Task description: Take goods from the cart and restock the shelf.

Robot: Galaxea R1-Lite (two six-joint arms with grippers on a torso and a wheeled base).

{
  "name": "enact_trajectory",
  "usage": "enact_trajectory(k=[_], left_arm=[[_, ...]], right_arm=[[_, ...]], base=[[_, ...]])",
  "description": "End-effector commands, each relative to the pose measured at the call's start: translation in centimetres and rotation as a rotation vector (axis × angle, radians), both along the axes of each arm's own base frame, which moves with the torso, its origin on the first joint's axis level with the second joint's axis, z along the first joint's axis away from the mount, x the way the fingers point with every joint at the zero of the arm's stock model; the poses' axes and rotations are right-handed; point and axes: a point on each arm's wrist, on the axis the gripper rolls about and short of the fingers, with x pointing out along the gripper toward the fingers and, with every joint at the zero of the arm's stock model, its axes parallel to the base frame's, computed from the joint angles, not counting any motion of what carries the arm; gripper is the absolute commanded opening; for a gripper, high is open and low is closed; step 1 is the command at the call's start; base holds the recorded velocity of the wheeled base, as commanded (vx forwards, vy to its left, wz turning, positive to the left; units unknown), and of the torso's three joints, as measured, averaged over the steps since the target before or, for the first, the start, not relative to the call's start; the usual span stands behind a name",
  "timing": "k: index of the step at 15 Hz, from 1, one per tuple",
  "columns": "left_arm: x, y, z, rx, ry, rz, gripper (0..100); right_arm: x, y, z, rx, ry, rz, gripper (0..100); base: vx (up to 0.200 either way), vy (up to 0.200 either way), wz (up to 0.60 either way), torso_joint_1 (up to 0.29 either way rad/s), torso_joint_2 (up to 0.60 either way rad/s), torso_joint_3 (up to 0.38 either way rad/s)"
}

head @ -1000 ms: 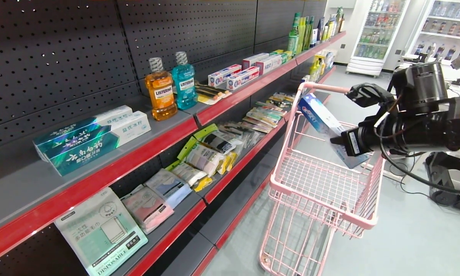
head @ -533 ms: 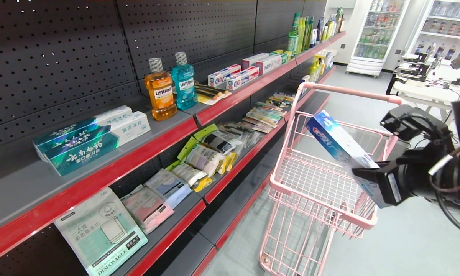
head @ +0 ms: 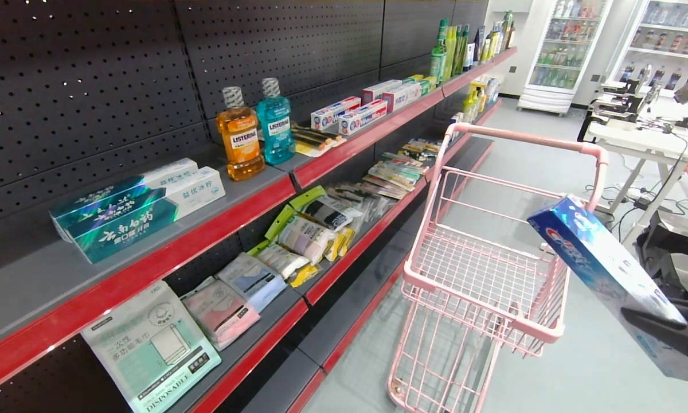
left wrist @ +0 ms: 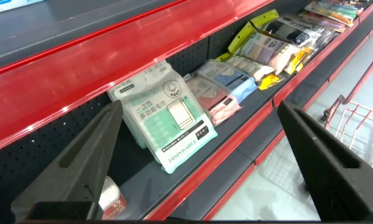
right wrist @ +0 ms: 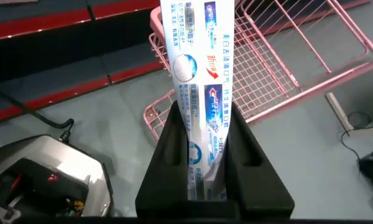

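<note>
Two jaws of the right gripper (right wrist: pixel 202 134) are pinching one end of the toothpaste box (head: pixel 602 258); its long axis is pointing away from them, upward beside the right rim of the cart (head: pixel 542 332). The shelf (head: pixel 149 269) is lying leftward, across the cart. The left gripper (left wrist: pixel 199 106), jaws wide and empty, is hanging nearer to it.

One pink cart (head: pixel 522 137), two mouthwash bottles (head: pixel 240 137), two green toothpaste boxes (head: pixel 143 206), one blue toothpaste box (head: pixel 608 269)

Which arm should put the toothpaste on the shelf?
Right. Its jaws grip the toothpaste box, held near the cart. The left jaws are open and empty, facing the lower shelf.
</note>
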Motion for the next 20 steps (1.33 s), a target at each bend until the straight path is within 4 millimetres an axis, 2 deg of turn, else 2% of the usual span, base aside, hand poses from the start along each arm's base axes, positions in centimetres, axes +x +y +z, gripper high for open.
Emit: enact_trajectory(k=[1, 8, 14, 20], left_arm=[[0.0, 0.0, 0.0, 0.0, -0.001, 0.001, 100], [0.0, 0.0, 0.0, 0.0, 0.001, 0.001, 100], [0.0, 0.0, 0.0, 0.0, -0.001, 0.001, 100], [0.0, 0.0, 0.0, 0.0, -0.001, 0.001, 100]], right_arm=[[-2.5, -1.2, -0.9, -0.007, -0.061, -0.005, 0], [-2.2, -1.1, -0.8, -0.014, -0.056, 0.002, 0], [-0.6, -0.6, -0.9, -0.025, -0.012, 0.007, 0], [-0.1, -0.5, -1.1, -0.032, 0.013, 0.004, 0]], base=[[0.0, 0.0, 0.0, 0.0, 0.0, 0.0], [0.0, 0.0, 0.0, 0.0, 0.0, 0.0], [0.0, 0.0, 0.0, 0.0, 0.0, 0.0], [0.0, 0.0, 0.0, 0.211, -0.47, -0.264]])
